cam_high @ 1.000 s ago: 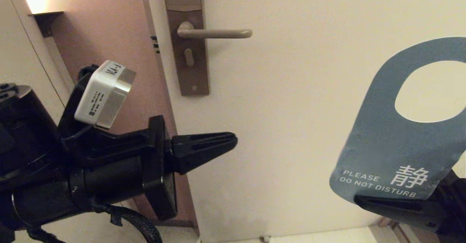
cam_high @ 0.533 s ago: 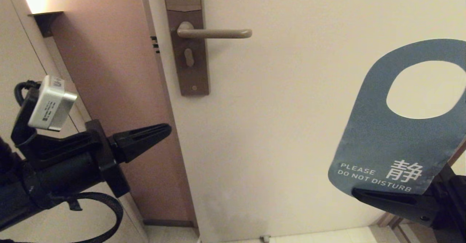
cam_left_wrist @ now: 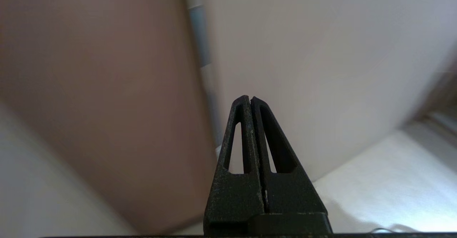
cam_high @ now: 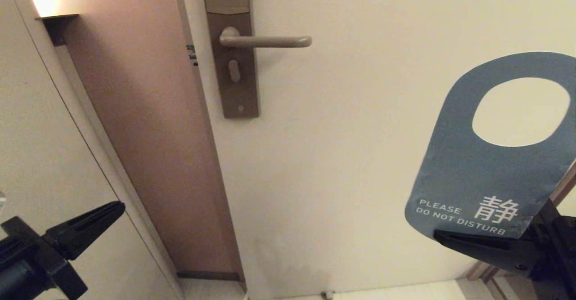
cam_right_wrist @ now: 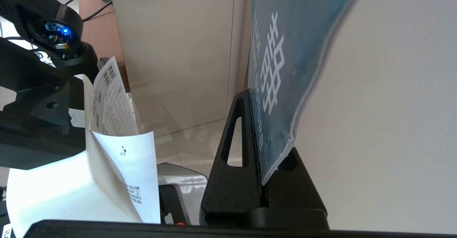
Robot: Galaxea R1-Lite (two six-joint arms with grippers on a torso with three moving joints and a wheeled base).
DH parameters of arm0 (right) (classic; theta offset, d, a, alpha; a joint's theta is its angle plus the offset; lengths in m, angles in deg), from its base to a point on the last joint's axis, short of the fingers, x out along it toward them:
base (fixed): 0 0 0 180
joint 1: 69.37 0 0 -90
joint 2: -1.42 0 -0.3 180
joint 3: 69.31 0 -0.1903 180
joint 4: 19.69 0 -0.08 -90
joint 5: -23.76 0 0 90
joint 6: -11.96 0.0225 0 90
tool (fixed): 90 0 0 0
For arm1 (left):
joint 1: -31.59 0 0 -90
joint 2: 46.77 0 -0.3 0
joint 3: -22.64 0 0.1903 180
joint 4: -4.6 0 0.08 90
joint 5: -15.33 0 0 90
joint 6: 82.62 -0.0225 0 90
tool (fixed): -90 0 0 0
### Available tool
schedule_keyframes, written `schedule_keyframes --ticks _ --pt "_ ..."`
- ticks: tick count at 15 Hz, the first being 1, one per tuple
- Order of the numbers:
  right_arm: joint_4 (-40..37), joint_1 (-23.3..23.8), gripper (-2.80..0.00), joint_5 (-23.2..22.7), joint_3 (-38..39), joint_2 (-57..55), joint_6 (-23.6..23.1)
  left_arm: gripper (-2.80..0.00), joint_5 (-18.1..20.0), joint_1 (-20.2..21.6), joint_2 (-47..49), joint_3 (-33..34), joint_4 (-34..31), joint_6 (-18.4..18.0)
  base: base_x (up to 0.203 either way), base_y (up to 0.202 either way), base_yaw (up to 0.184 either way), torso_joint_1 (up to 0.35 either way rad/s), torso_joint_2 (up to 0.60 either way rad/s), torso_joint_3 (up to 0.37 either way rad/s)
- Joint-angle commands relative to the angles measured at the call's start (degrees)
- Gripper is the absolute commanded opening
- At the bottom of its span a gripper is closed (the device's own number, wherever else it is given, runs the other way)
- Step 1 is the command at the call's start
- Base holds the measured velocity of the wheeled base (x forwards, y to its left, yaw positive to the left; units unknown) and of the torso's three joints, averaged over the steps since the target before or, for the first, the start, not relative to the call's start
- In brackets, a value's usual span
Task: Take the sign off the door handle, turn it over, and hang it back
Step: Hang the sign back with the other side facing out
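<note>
Left gripper (cam_high: 119, 206) sits low by the door frame, jaws pressed together on nothing, clear of the work. Door handle (cam_high: 265, 42) juts bare from its lock plate (cam_high: 234, 88). Right gripper (cam_high: 438, 235), clamped on the bottom edge of the sign (cam_high: 490, 178), blue face outward, should line the oval hole up with the lever's free end, then slide on level.

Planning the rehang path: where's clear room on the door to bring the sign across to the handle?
Bare door runs between the handle tip and the sign, held low at the right by the right gripper. Below the handle is bare too. Tight: the lock plate at the door edge. Left gripper, shut, sits low left.
</note>
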State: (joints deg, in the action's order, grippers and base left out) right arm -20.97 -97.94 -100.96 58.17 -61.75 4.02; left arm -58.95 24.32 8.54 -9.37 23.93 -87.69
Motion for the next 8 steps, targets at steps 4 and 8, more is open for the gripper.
schedule_keyframes --ticks 4,8 --pt "0.1 -0.1 -2.8 0.4 -0.1 0.1 -0.1 -2.8 -7.3 0.9 -11.9 6.9 -2.6 1.4 0.0 0.0 0.0 0.0 0.0 0.0" --pt "0.1 -0.1 -2.8 0.4 -0.1 0.0 -0.1 -2.8 -9.0 0.9 -22.0 7.4 -15.1 2.9 0.0 0.0 0.0 0.0 0.0 0.0"
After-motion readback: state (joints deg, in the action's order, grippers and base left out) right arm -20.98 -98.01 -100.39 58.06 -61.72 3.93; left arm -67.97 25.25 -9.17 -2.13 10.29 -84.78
